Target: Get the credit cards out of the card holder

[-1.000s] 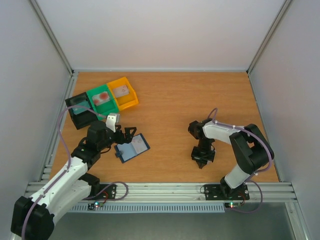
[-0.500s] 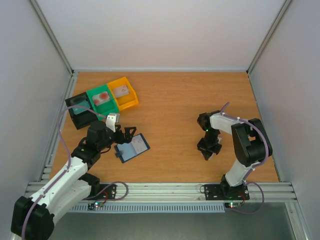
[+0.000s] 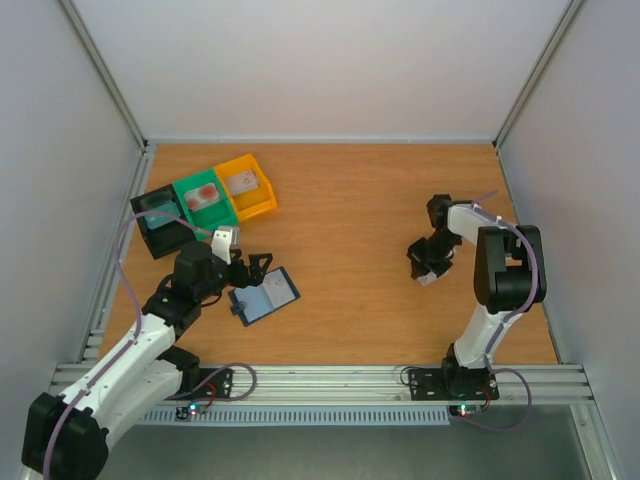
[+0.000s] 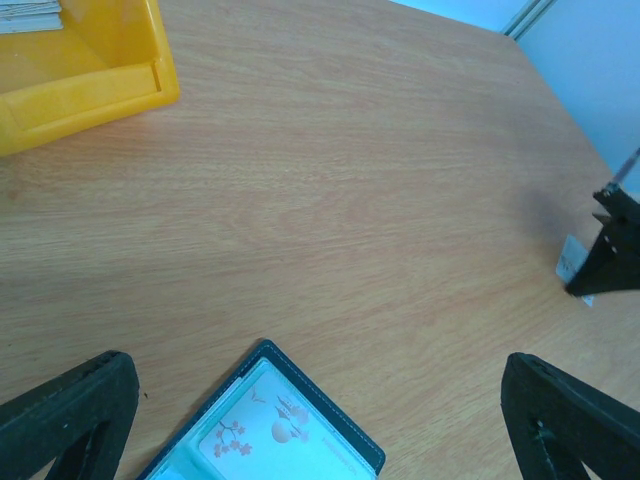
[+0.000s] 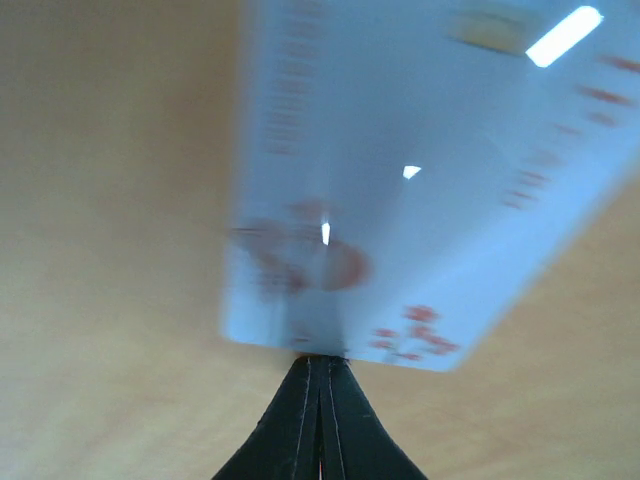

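The right gripper [image 5: 320, 365], jaws pinched tight on a pale, red-marked credit card [image 5: 400, 180]; left gripper [image 3: 253, 270] hovers by the open card holder [image 3: 265, 297], jaws spread wide.

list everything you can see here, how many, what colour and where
table: 1, brown wood, under everything
black bin: 1, black, far left
green bin: 1, green, beside the black bin
yellow bin: 1, yellow, beside the green bin
card in green bin: 1, pale with red marks
stack of cards in yellow bin: 1, pale
item in black bin: 1, pale, too small to name
card holder: 1, dark blue, open on the table
pocketed card: 1, pale with reddish marks, in the card holder
held card: 1, pale with reddish marks, in the right gripper
left gripper: 1, black, open, by the card holder
right gripper: 1, black, shut on the held card
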